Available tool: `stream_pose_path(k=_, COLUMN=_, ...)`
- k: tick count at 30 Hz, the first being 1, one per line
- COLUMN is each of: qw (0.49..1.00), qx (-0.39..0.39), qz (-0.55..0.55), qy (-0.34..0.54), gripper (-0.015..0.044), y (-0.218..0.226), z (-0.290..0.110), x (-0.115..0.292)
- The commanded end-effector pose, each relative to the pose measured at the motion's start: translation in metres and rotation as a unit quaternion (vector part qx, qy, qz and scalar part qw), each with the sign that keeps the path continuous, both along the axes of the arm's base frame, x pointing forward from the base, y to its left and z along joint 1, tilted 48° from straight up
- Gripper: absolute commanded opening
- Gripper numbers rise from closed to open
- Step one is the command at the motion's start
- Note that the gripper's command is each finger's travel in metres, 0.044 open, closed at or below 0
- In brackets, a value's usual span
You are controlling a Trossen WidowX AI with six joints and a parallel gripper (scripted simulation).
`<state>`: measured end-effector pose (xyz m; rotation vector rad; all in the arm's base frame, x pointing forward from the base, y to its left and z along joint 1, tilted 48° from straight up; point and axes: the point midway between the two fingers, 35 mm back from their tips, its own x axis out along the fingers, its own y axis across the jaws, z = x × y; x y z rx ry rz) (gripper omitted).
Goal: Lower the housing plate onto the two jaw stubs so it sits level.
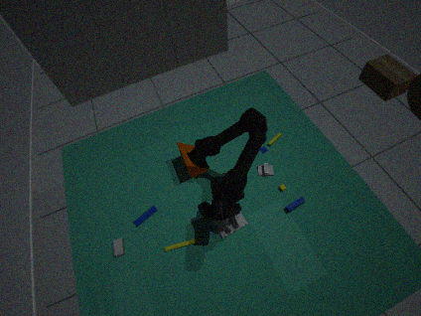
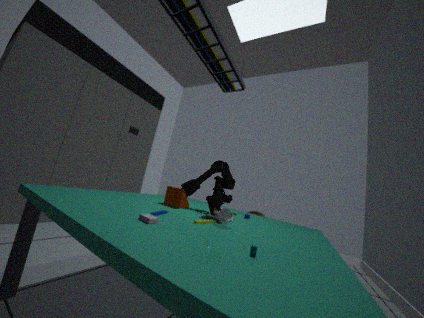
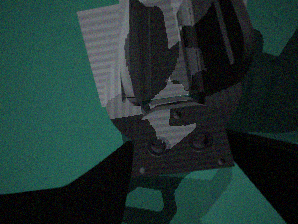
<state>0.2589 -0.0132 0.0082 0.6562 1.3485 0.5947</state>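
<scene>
Looked like a workshop or lab; which, could not tell. Black arm (image 1: 255,124) (image 2: 220,167) stood on green-topped bench (image 1: 149,283) (image 2: 200,255). Cable tray (image 2: 205,45) hung overhead near bright ceiling panel (image 2: 280,17). Floor (image 1: 298,75) tiled, walls (image 2: 280,140) plain.
</scene>
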Motion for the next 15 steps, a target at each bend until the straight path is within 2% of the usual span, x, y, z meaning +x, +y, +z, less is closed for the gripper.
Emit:
stream_pose_path(k=1, qw=1.0, qx=0.002, qz=-0.002, qy=0.001, gripper=0.0351, y=0.0012, z=-0.0007, x=0.0003)
stream_pose_path(k=15, qw=1.0, qx=0.002, qz=-0.002, qy=0.001, gripper=0.0351, y=0.003, z=-0.0023, x=0.0006)
